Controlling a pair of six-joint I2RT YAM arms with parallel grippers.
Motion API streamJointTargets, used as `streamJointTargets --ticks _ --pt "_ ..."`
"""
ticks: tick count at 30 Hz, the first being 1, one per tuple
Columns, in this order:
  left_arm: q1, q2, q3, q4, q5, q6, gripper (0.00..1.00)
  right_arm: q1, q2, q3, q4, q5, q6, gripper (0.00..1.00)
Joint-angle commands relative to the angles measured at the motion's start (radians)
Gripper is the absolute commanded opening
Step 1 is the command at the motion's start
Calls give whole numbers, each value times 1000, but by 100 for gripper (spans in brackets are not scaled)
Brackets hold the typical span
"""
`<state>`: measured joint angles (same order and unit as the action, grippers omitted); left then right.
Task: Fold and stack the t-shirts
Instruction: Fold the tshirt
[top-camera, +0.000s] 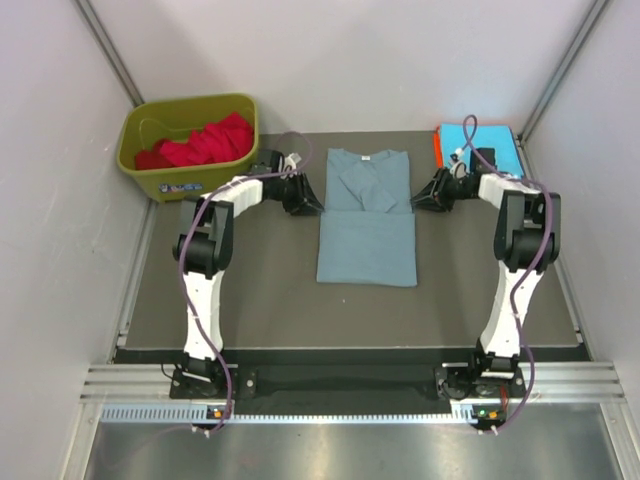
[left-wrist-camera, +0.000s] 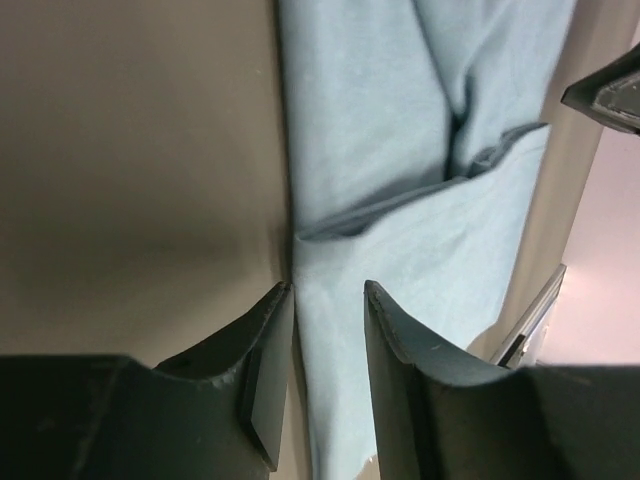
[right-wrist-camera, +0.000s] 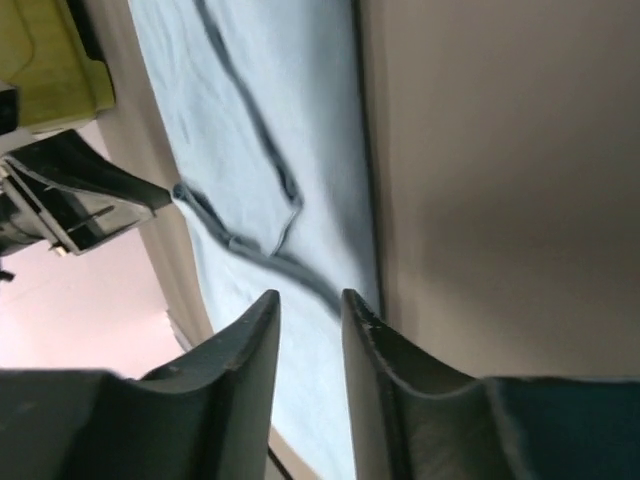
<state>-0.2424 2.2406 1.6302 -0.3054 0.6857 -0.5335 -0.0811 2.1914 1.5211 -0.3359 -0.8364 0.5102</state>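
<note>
A dusty grey-blue t-shirt (top-camera: 367, 225) lies flat in the middle of the mat, sleeves folded inward, collar at the far end. My left gripper (top-camera: 307, 198) is low at the shirt's left edge, about where the folded sleeves end. In the left wrist view my left gripper (left-wrist-camera: 328, 290) is open, its jaws straddling the shirt's edge (left-wrist-camera: 400, 230). My right gripper (top-camera: 424, 196) is at the shirt's right edge. In the right wrist view it (right-wrist-camera: 309, 296) is open over the shirt's edge (right-wrist-camera: 250, 130). Red t-shirts (top-camera: 200, 140) lie in the bin. A folded cyan t-shirt (top-camera: 482, 137) lies on an orange one (top-camera: 437, 147) at the far right.
The olive-green bin (top-camera: 187, 172) stands at the far left corner. The dark mat (top-camera: 260, 300) reaches toward the arm bases. Grey walls close in on both sides. Each wrist view shows the other gripper, the right one (left-wrist-camera: 610, 95) and the left one (right-wrist-camera: 80, 190), across the shirt.
</note>
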Motion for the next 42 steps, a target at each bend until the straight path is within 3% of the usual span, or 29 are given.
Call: streamJointTargets --ticks 1,5,10,14,17,20,24,26,29,33,36,40,42 --pt "-20 -166 -28 -29 -17 26 40 -11 -191 13 -144 71 -95 34" --pt "-70 -257 -151 49 -2 -48 40 1 -329 -174 -117 65 -90 37" --pt "-138 -314 -332 207 40 -154 39 73 -478 -471 93 -41 22 38" --pt "-144 -296 -429 353 58 -233 38 194 -472 -671 320 -79 91 37" --pt "-136 -285 -464 329 38 -195 38 195 -447 -748 382 -78 100 37" --pt "-118 -273 -489 261 12 -126 38 149 -432 -783 339 -64 38 36" --pt "-98 -300 -504 88 -41 -14 36 89 -501 -779 113 9 -108 36" --pt "-115 -369 -492 20 -100 54 37 89 -542 -745 43 55 -165 36" --pt "-123 -462 -504 -26 -101 41 37 124 -614 -708 -5 60 -153 37" --pt "-156 -567 -576 50 -86 -60 38 243 -625 -690 99 40 -9 36" --pt "-176 -559 -616 164 -55 -150 39 335 -543 -708 299 -7 151 30" --pt "-199 -481 -652 285 -29 -210 38 432 -438 -701 452 -35 249 12" --pt "-199 -448 -652 290 -35 -203 38 445 -392 -691 463 -35 240 10"
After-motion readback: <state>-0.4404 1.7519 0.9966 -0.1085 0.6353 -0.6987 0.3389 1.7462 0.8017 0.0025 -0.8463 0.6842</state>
